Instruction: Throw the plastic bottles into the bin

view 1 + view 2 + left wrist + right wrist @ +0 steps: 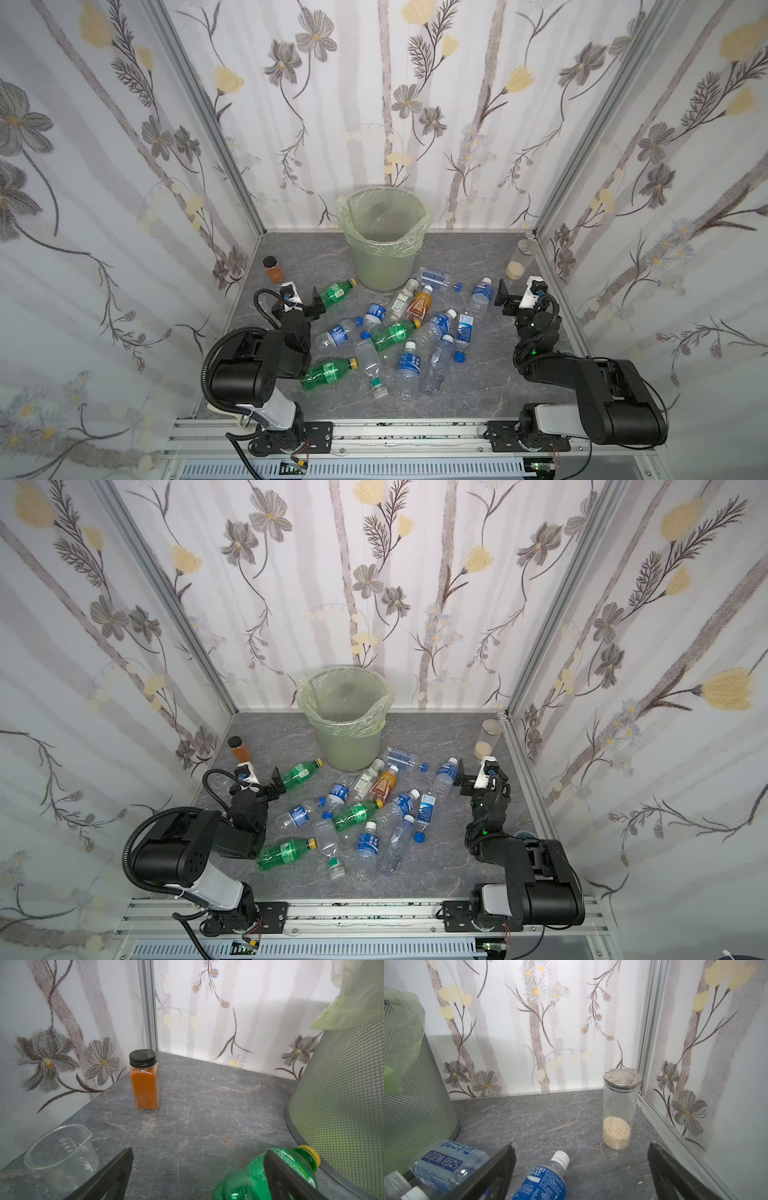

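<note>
Several plastic bottles lie scattered on the grey floor in both top views: green ones [392, 332], blue-labelled clear ones [409, 365], an orange one [419, 306] and a white-labelled one [402, 300]. The bin [380, 239], pale green with a bag liner, stands upright behind them. My left gripper [318, 306] [198, 1151] is open, with bare floor and part of a green bottle between its fingers. One of those fingers stands in front of a green bottle [245, 1178]. My right gripper [503, 298] [581, 1146] is open and low over a blue-labelled bottle [544, 1182], whose white cap lies between the fingers.
A brown jar with a black cap [144, 1084] stands in the back left corner. A clear measuring cup [60, 1153] sits beside my left gripper. A tall clear jar with a metal lid [617, 1109] stands by the right wall. Floral walls close three sides.
</note>
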Motion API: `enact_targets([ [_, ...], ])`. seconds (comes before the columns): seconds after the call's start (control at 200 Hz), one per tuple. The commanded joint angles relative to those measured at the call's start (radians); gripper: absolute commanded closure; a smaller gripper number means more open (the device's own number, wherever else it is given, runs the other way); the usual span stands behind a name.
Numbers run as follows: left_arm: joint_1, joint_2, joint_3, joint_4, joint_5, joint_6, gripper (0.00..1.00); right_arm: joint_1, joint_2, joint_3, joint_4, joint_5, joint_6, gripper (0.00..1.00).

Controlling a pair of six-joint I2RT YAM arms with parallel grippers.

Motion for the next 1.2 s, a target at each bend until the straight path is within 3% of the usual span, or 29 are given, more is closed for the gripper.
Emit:
enact_targets([
  [0.0, 0.004, 0.0, 0.006, 0.041, 0.003, -0.015, 0.0, 0.001, -0.001, 0.003, 0.008, 0.004, -0.012, 0.0],
  [1.199, 0.009, -0.035, -0.005, 0.037, 0.011, -0.018, 0.0, -0.001, -0.035, 0.007, -0.024, 0.014, -0.003, 0.0],
])
